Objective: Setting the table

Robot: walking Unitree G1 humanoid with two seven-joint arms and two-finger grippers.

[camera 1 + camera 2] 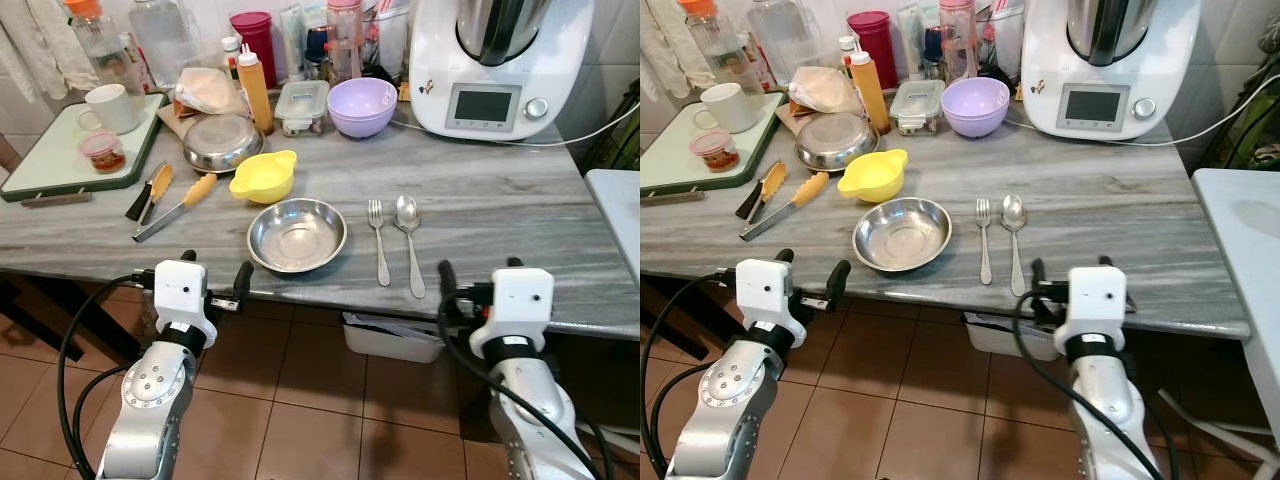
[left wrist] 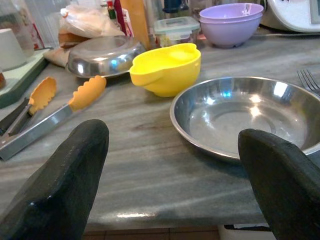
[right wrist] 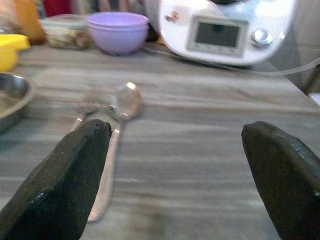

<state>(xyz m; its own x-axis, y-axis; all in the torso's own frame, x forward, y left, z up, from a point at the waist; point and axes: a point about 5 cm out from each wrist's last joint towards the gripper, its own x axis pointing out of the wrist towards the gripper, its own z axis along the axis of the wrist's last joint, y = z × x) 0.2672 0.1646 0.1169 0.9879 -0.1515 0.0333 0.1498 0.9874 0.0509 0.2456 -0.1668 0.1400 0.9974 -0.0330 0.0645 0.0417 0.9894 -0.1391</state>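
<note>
A grey marble-look table [image 1: 500, 200] stands before the robot, its near edge level with both grippers. The left gripper [image 1: 213, 268] hovers at the table's front edge, its two black fingers [image 2: 65, 175] spread wide apart with nothing between them, pointed toward a shallow steel bowl [image 1: 297, 234]. The right gripper [image 1: 478, 272] hangs at the same edge, jaws likewise wide open and empty, aimed at the tabletop just to the right of the cutlery.

The steel bowl sits near the front of the table. Just beside it, at its 3 o'clock, a fork [image 1: 378, 240] and a spoon [image 1: 409, 240] lie side by side, handles toward the robot, the spoon at the fork's 3 o'clock. A yellow bowl [image 1: 264, 176] rests at the steel bowl's 11 o'clock, close to its rim. Tongs with orange tips [image 1: 172, 205] lie at the steel bowl's 9 o'clock, and an upturned steel dish [image 1: 221, 143] sits at the yellow bowl's 11 o'clock.

Farther back stand stacked lilac bowls [image 1: 362, 106], a lidded clear container [image 1: 302, 107], an orange squeeze bottle [image 1: 254, 88] and a white kitchen machine [image 1: 495, 65]. A green-rimmed tray [image 1: 40, 165] at the far left carries a white mug [image 1: 110, 107] and a small jar [image 1: 102, 152].
</note>
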